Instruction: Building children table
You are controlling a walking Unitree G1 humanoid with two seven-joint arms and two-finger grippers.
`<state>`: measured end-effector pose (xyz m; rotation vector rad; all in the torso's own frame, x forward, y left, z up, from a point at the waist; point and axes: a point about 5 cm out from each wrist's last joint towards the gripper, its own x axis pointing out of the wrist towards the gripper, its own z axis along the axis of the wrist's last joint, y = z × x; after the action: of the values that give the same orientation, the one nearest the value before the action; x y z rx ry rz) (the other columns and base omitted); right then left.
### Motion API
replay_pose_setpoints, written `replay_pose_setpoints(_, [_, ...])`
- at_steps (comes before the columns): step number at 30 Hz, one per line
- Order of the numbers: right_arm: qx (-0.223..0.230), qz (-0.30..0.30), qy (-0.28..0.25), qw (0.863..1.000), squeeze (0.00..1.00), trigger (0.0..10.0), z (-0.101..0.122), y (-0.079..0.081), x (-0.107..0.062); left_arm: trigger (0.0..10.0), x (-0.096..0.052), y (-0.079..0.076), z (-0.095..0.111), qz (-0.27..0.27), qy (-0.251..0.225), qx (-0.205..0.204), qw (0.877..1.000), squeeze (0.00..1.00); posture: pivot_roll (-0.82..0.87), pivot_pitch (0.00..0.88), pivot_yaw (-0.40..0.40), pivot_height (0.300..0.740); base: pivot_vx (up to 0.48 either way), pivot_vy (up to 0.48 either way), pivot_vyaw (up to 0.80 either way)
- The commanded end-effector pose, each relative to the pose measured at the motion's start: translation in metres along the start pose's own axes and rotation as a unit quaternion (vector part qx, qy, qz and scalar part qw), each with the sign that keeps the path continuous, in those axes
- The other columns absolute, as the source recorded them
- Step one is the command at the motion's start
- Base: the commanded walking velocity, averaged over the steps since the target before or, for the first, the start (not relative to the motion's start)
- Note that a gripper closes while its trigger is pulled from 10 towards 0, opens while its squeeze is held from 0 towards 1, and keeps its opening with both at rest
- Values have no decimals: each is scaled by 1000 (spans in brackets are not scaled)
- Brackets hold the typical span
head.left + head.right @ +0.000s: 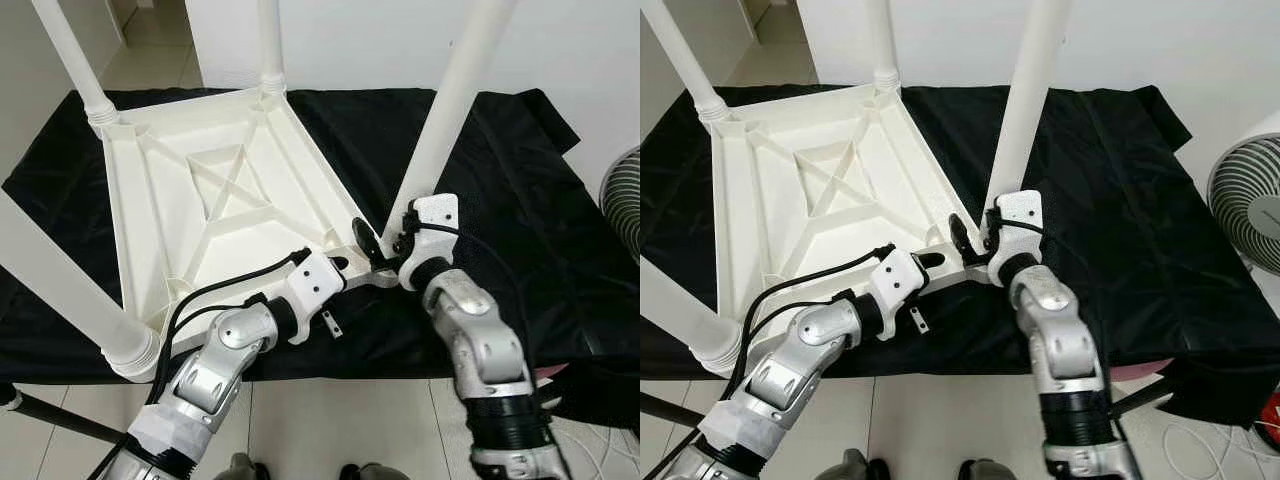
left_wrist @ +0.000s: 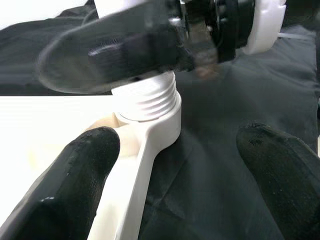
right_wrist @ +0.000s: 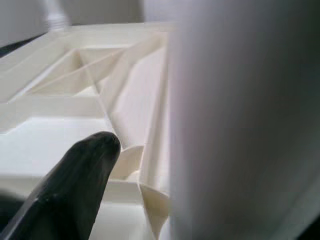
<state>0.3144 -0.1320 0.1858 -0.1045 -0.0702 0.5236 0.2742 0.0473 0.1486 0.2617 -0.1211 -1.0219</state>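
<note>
On black cloth (image 1: 520, 200) covering work table, white plastic children's table (image 1: 210, 190) lies upside down, legs up. Right gripper (image 1: 385, 240) open at white plastic leg (image 1: 445, 110) at table's near right corner, leg threaded into corner socket (image 2: 150, 107). Left gripper (image 1: 340, 268) just beside same corner, fingers (image 2: 75, 175) spread wide, holding nothing. White fan (image 1: 1250, 205) at cloth's right edge.

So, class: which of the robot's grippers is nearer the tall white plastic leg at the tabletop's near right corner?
Right. The right gripper is open at the base of the white plastic leg; the left gripper sits beside the corner socket, open.
</note>
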Motion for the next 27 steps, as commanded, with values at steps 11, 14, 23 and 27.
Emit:
replay_pose_setpoints(11, [-72, 172, 34, 982, 0, 10000, -12, -21, 7, 10000, -1, 4, 2, -7, 5, 8, 1000, 0, -96, 89, 30, 740, 0, 0, 0])
replay_pose_setpoints(14, [-85, 195, 46, 976, 0, 10000, -17, -21, 10, 10000, 0, 4, 2, -7, 4, 8, 1000, 0, -95, 88, 30, 740, 0, 0, 0])
replay_pose_setpoints(23, [-55, 269, 57, 960, 0, 0, -31, -15, 3, 10000, 0, 2, 2, -9, 3, 8, 1000, 0, -91, 88, 31, 740, 0, 0, 0])
replay_pose_setpoints(27, [-55, 259, 56, 963, 0, 0, -31, -18, -1, 10000, -1, 1, 2, -11, 4, 6, 1000, 0, -95, 95, 34, 740, 0, 0, 0])
